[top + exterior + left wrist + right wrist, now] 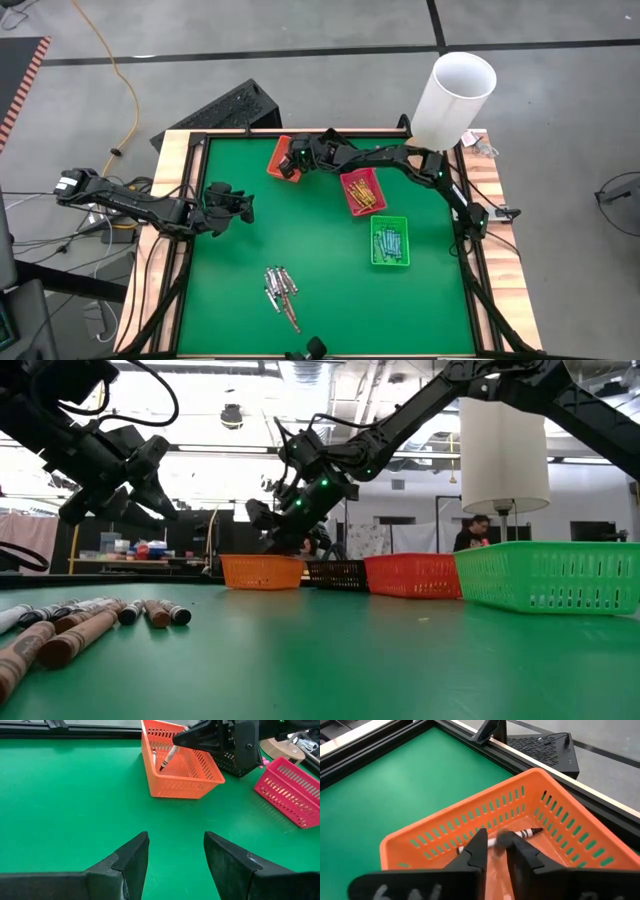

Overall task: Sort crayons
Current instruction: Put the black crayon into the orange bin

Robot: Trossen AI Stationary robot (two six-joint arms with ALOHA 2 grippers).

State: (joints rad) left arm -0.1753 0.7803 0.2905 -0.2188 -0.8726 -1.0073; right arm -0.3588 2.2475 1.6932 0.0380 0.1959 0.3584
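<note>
**While hanging over the orange tray: right pincer gripping a crayon**

Looking at the right gripper [495, 838] first: parked above the orange tray [280, 158] at the far side of the green mat [320, 300], fingers nearly closed. Pinching a grey crayon [167, 758] with a dark tip. Tilts down into the tray, lower end inside the walls, upper end at the fingertips. Can't tell if it touches the tray floor.

Over to the left gripper [236, 205]: hovering above the mat on the left side, well apart from the trays. Partly open, holding nothing.

As for the rest of the crayons:
- Loose pile of grey and brown-red ones [281, 292] lying on the mat near the front edge.
- Yellow-orange ones [362, 192] sitting in the red tray [350, 205], with a black tray between it and the orange one.
- Light blue ones [390, 240] sitting in the green tray [376, 258], next to the red.
</note>
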